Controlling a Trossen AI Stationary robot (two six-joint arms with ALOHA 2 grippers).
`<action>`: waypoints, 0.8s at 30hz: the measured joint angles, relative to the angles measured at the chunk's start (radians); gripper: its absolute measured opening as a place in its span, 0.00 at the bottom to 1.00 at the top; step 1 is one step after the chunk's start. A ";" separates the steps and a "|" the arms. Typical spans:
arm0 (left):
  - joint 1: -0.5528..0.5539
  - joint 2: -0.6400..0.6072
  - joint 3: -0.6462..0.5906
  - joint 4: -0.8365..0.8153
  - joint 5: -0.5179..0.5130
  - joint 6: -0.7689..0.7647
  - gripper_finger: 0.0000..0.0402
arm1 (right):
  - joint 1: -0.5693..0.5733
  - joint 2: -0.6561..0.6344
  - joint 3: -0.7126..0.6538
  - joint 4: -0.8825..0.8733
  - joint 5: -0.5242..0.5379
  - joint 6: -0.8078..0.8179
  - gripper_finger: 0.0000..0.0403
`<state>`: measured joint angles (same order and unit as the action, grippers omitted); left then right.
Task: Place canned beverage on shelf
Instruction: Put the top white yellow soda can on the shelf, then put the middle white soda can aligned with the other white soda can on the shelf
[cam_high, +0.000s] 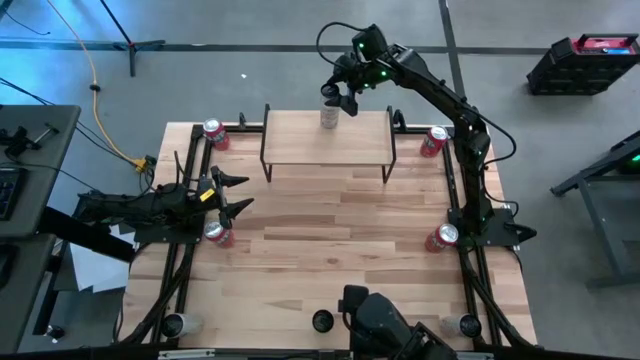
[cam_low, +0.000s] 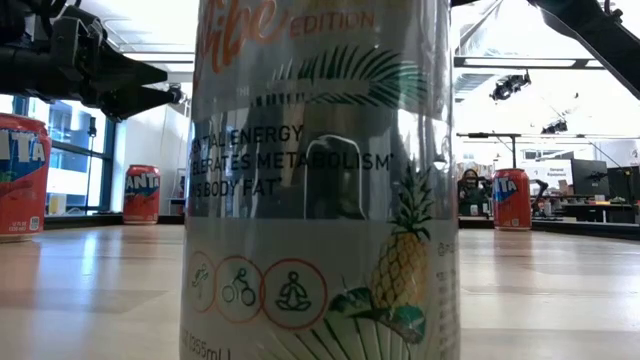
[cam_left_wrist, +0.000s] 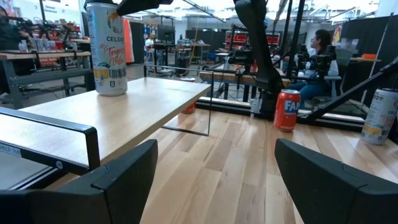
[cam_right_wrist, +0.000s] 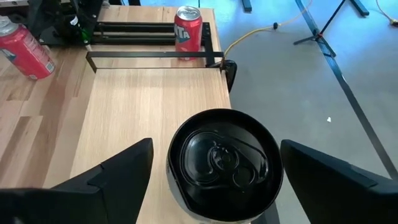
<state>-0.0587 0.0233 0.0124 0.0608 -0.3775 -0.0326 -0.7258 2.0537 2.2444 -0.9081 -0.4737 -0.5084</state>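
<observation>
Shelf (cam_high: 300, 140): matt light wood, black metal legs; can (cam_high: 329, 117): glossy metal.

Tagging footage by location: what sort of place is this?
Probably a robotics lab or workshop: a bare concrete floor with a yellow cable across it, workbenches cluttered with gear, and a person seated at equipment behind the table.

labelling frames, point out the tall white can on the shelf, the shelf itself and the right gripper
tall white beverage can (cam_high: 328, 117): high view, its side.
small light-wood shelf with black metal legs (cam_high: 300, 140): high view, bare plank top.
right gripper (cam_high: 343, 100): high view, midway between its open fingers.
</observation>
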 joint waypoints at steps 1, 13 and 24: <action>0.000 0.000 0.000 0.000 0.000 0.000 0.78 | 0.000 0.000 0.000 0.000 -0.005 -0.007 0.84; 0.000 0.000 0.000 0.000 0.000 0.000 0.78 | -0.002 0.000 0.000 0.033 -0.035 -0.024 0.84; 0.000 0.000 0.000 0.000 0.000 0.000 0.78 | 0.000 -0.005 0.010 0.065 -0.025 -0.009 0.84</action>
<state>-0.0586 0.0233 0.0124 0.0605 -0.3775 -0.0327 -0.7257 2.0487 2.2544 -0.8436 -0.4989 -0.5174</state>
